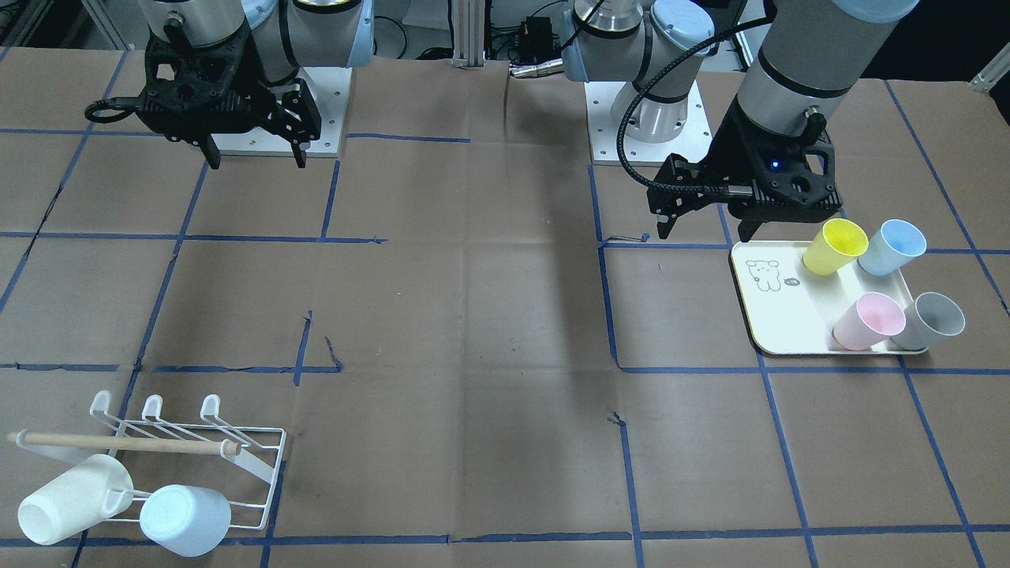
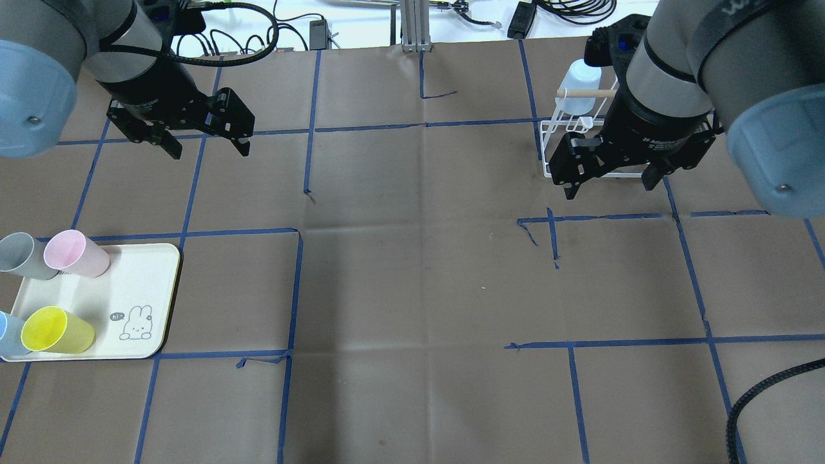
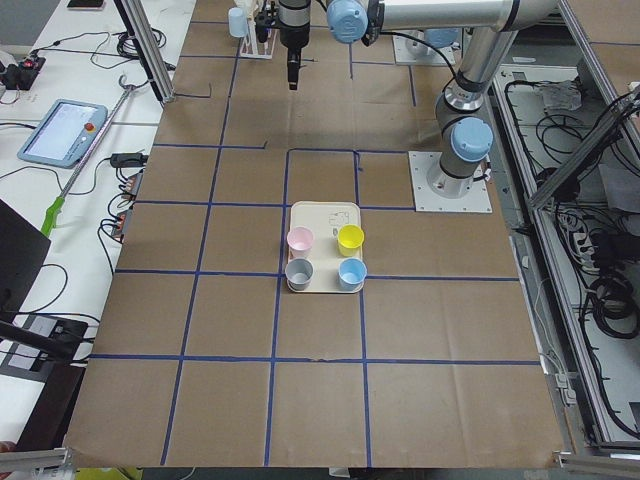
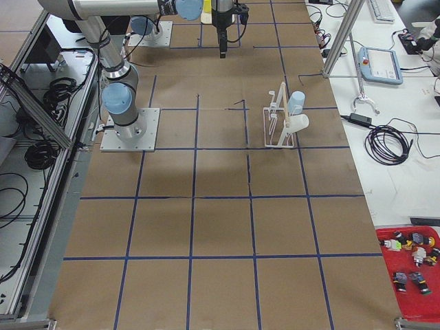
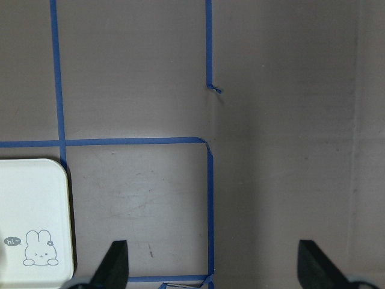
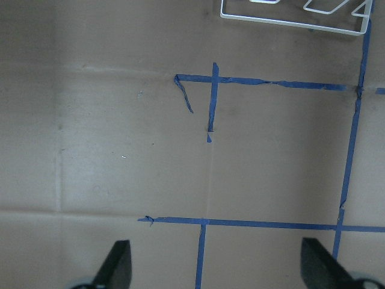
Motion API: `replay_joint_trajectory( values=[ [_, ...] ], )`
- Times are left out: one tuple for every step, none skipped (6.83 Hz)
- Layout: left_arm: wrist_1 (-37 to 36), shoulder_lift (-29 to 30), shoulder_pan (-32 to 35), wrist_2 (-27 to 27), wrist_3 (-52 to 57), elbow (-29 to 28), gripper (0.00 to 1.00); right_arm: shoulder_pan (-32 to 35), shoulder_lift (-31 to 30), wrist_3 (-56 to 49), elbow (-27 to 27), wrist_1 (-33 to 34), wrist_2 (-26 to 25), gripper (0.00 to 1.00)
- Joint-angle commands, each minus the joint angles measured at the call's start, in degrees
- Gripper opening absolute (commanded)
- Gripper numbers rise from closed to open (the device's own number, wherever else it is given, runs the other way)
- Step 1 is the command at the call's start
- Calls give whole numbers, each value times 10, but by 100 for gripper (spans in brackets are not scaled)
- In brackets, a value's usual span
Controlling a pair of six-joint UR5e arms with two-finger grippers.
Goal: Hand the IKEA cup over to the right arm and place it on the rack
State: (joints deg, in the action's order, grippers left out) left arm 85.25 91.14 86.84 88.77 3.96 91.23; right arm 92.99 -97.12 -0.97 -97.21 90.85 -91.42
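- On the brown paper table with its blue tape grid, both arms hang above the surface with nothing in them.
- The left gripper [image 1: 704, 235] hovers just behind the cream tray [image 1: 777, 323], fingers spread wide apart and empty.
- The right gripper [image 1: 257, 162] hangs near its own base, fingers likewise spread and empty.
- In the overhead view the right gripper [image 2: 609, 191] and its wrist cover most of the rack, and the tray's blue cup is cut by the frame edge.
- Each wrist camera catches only its own two fingertips at the bottom edge. The left one also sees a tray corner with a small animal drawing, the right one a strip of white wire.
- Four cups stand on the tray: yellow cup [image 1: 835, 247], blue cup [image 1: 892, 247], pink cup [image 1: 868, 321] and grey cup [image 1: 933, 321]. All are upright, mouths up, long axes vertical.
- The rack [image 1: 209, 410] sits well apart from the tray, at the table's other end on the operators' side. Its wooden dowel [image 1: 126, 443] runs along the table's length.
- A white cup [image 1: 75, 501] leans on the rack, closed base tipped outward and down.
- Beside it sits a light blue cup [image 1: 185, 517]; which end faces out is hard to make out.
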Motion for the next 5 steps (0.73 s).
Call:
replay_joint_trajectory(
  values=[
    [0,0,1,0,0,0,100,0,1,0,-1,0,-1,100],
    [0,0,1,0,0,0,100,0,0,0,-1,0,0,100],
    [0,0,1,0,0,0,100,0,0,0,-2,-1,0,100],
    [0,0,0,0,-1,0,100,0,0,0,-4,0,-1,100],
    [0,0,1,0,-1,0,100,0,0,0,-4,0,-1,100]
  ],
)
